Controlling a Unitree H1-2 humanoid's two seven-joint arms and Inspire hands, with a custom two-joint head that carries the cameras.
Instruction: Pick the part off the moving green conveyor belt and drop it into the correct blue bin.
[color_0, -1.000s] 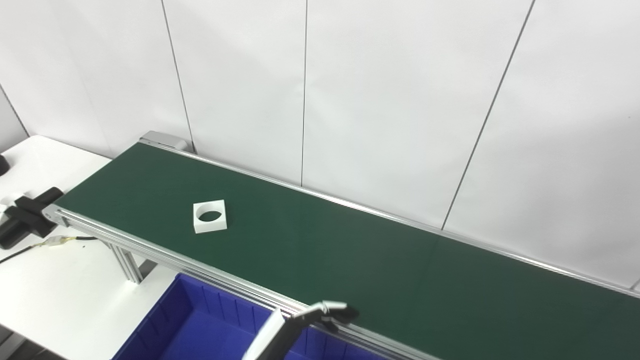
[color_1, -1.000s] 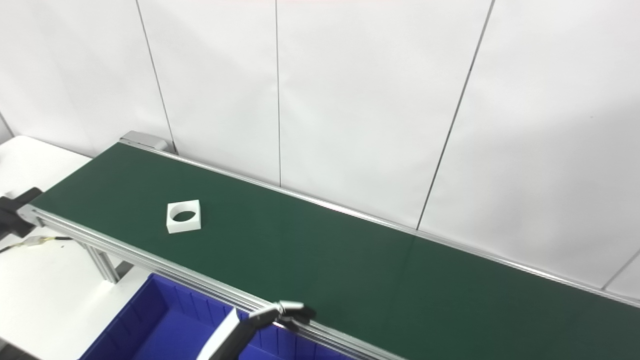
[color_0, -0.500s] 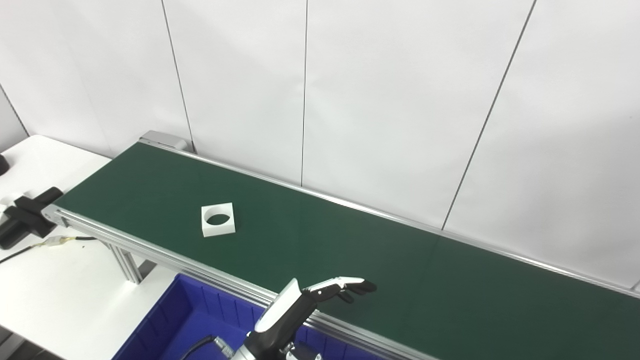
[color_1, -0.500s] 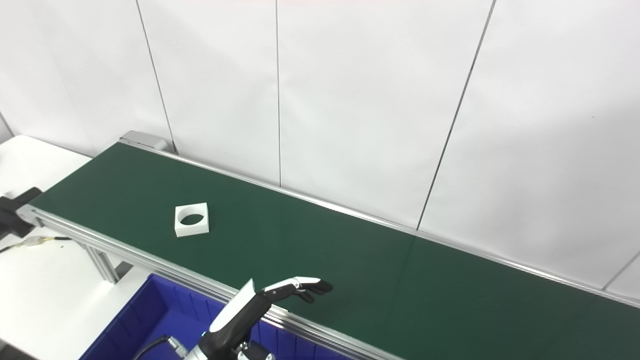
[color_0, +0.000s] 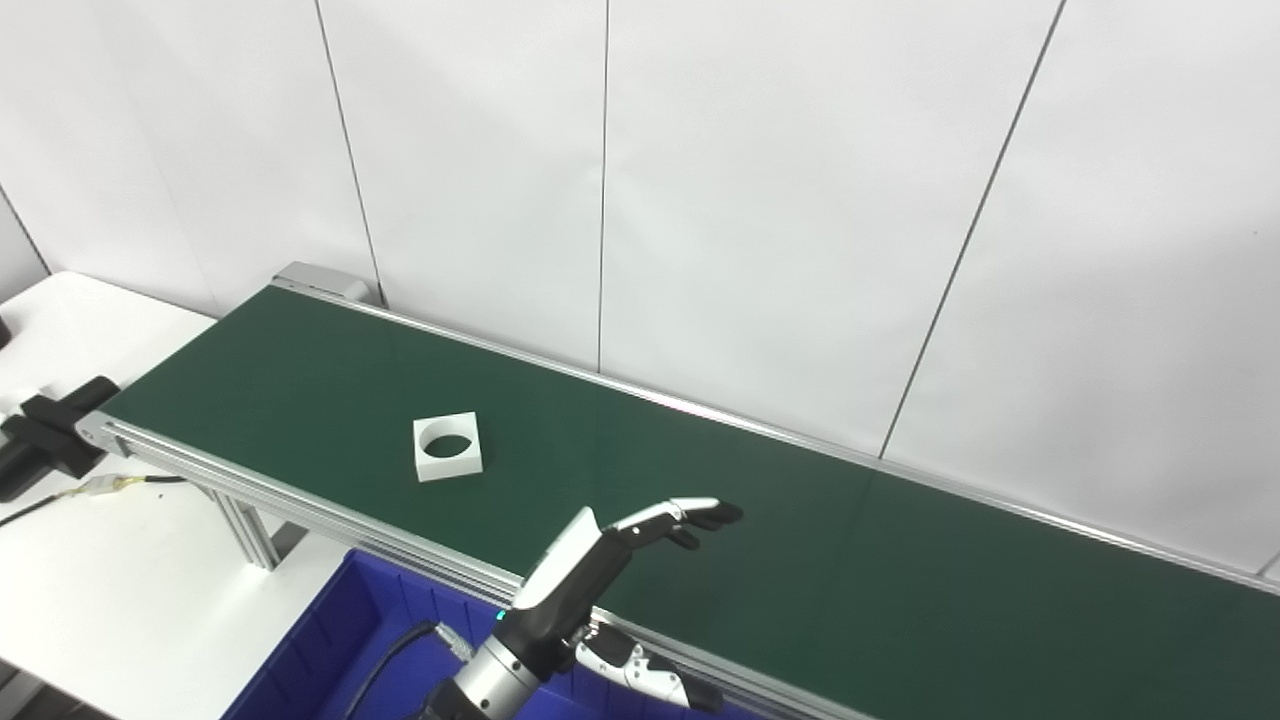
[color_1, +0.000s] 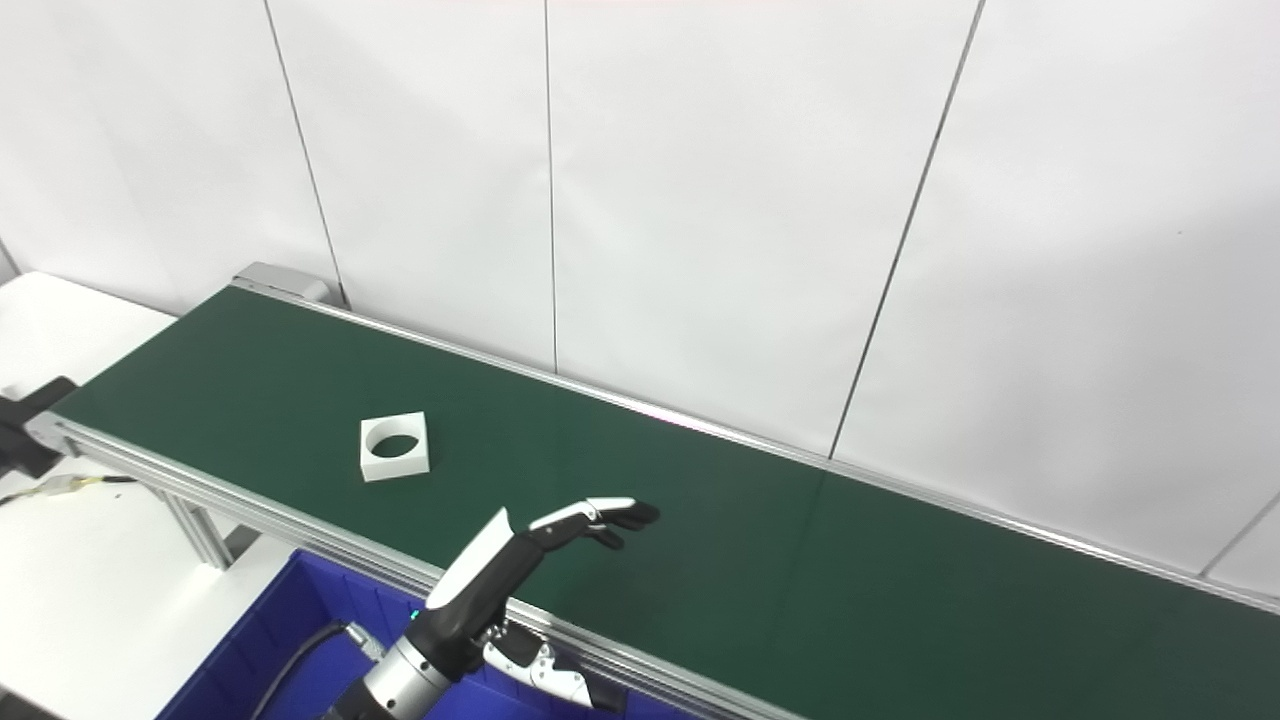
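Left hand (color_0: 600, 555) reaches out over the belt (color_0: 800, 560).
Fingers spread, holding nothing; the white part (color_0: 447, 446) rides closer, not yet grasped.

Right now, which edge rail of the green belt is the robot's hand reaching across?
The near rail, the silver one beside the blue bin. The left hand crosses it; the far rail runs along the wall, untouched.

Green conveyor belt (color_0: 800, 560) carrying one white part (color_0: 447, 447)

The square part with a round hole lies flat toward the belt's left end; a white worktop (color_0: 110, 570) sits below, at left, holding a blue bin (color_0: 330, 650).
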